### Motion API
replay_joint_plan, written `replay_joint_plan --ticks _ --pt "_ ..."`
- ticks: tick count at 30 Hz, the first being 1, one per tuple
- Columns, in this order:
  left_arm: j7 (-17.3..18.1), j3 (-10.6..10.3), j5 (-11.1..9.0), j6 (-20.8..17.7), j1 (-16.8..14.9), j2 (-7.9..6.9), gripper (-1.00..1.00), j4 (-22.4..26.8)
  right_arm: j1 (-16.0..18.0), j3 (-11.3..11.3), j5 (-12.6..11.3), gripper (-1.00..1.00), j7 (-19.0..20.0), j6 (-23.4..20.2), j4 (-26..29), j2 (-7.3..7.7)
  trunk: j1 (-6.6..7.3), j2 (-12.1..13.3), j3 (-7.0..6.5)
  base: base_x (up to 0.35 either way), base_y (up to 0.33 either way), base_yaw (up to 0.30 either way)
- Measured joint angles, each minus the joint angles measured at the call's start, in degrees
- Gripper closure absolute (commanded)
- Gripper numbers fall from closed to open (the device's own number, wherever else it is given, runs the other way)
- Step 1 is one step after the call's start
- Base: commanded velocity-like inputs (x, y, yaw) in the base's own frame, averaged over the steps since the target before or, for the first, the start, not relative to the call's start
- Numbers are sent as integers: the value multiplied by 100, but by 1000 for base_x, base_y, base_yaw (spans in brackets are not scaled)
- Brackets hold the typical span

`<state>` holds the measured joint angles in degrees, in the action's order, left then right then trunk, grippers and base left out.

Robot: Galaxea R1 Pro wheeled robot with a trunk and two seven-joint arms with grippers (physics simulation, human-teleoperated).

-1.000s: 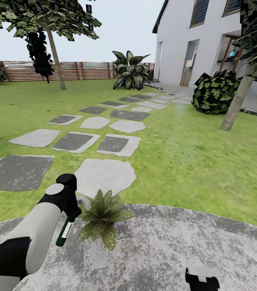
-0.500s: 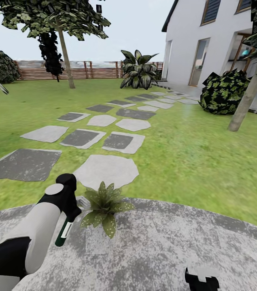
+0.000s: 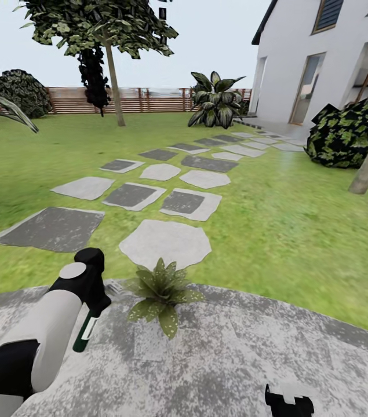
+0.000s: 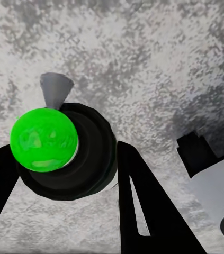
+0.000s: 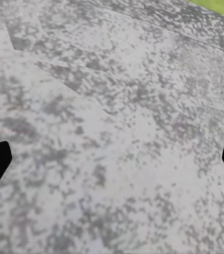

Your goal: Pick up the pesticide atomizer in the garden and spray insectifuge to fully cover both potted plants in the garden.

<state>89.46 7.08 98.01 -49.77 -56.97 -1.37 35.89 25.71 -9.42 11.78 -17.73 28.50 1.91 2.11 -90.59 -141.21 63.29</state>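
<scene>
At the left of the head view, the left gripper (image 3: 91,304) hangs over the grey mottled paving (image 3: 236,359), its jaws closed around the pesticide atomizer (image 3: 83,334), which points downward. In the left wrist view the black fingers (image 4: 143,206) flank the bottle's dark body (image 4: 82,159). Just beside it, a potted plant (image 3: 162,292) sits at the paving's edge, stepping stones (image 3: 166,243) and lawn (image 3: 288,231) beyond. The right gripper (image 3: 288,401) shows low right; in its wrist view the jaws stand wide apart, holding nothing.

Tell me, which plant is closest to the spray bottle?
The small leafy potted plant on the grey paving, right beside the atomizer. The big bushes and trees stand far off.
</scene>
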Motion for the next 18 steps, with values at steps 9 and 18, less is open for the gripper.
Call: replay_joint_plan --ticks 9,18 --pt "1 160 -550 42 1030 -5 100 672 0 45 29 -100 26 -6 8 -3 0 0 1 0 0 141" --pt "-1482 441 -3930 3180 2439 -418 100 1136 2 835 923 -100 2558 -8 967 490 0 0 0 0 0 1"
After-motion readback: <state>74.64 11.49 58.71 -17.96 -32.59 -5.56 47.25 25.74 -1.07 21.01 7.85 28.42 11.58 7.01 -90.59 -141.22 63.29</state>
